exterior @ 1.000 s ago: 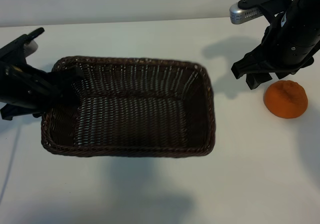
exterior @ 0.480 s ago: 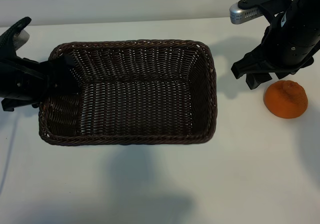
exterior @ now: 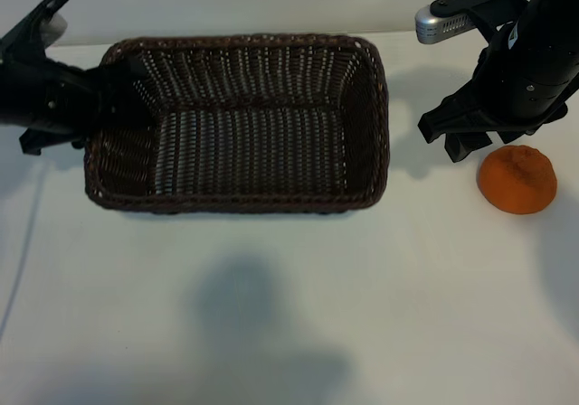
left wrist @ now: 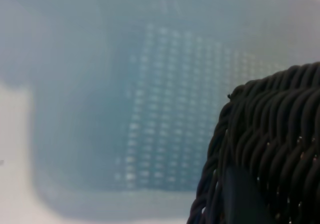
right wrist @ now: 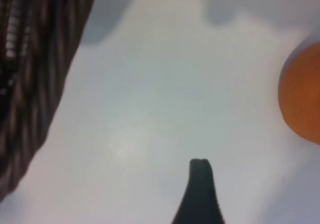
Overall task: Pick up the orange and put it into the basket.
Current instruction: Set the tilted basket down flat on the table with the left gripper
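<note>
Starting at the left, we have our left gripper (exterior: 113, 98) pinched on the short end wall of the basket (exterior: 240, 202), one finger inside and one outside the braided rim. The left wrist view shows that rim close up, with the weave clear of the table's surface below, so we judge the basket is lifted or tipped in our hold. Nothing lies inside it.

Moving right, the right gripper (exterior: 470, 143) hangs with its fingers spread wide and nothing between them. It sits between the basket's right wall and the orange (exterior: 517, 179), above the table. The orange rests on the white table (exterior: 289, 333), just beside and slightly nearer the camera than those fingers, apart from them and well outside the basket.

For the pick, we should shift the right gripper over the fruit until the stem nub sits between the fingers, then come straight down. The fruit is round and can roll, so we want both fingers to meet it evenly at its widest band. Meanwhile the left gripper should set the basket steady and within easy reach, so the drop is short.
</note>
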`<state>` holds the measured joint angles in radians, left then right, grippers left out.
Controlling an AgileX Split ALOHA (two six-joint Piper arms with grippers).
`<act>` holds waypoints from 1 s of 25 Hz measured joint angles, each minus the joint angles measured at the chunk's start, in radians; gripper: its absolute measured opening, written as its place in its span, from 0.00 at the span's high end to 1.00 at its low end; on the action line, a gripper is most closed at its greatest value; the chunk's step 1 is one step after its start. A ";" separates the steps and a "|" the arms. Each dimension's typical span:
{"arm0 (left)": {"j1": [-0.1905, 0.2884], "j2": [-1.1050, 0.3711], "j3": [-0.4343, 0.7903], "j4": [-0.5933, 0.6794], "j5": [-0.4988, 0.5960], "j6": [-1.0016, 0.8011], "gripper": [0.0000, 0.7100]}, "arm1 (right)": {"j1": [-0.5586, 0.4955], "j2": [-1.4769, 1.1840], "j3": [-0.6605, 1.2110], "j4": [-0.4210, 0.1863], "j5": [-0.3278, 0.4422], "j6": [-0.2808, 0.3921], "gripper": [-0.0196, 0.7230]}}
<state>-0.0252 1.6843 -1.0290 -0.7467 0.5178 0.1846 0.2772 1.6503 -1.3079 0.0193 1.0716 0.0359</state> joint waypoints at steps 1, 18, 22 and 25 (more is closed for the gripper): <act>-0.002 0.011 -0.012 -0.009 0.000 0.000 0.55 | 0.000 0.000 0.000 0.000 0.000 0.000 0.24; -0.138 0.213 -0.164 -0.045 -0.059 -0.044 0.55 | 0.000 0.000 0.000 0.000 0.000 0.001 0.24; -0.146 0.236 -0.197 -0.048 -0.058 -0.046 0.55 | 0.000 0.000 0.000 0.000 0.001 0.001 0.24; -0.146 0.250 -0.201 -0.052 -0.060 -0.046 0.55 | 0.000 0.000 0.000 0.000 0.001 0.000 0.24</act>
<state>-0.1717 1.9345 -1.2301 -0.7989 0.4576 0.1387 0.2772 1.6503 -1.3079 0.0193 1.0727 0.0357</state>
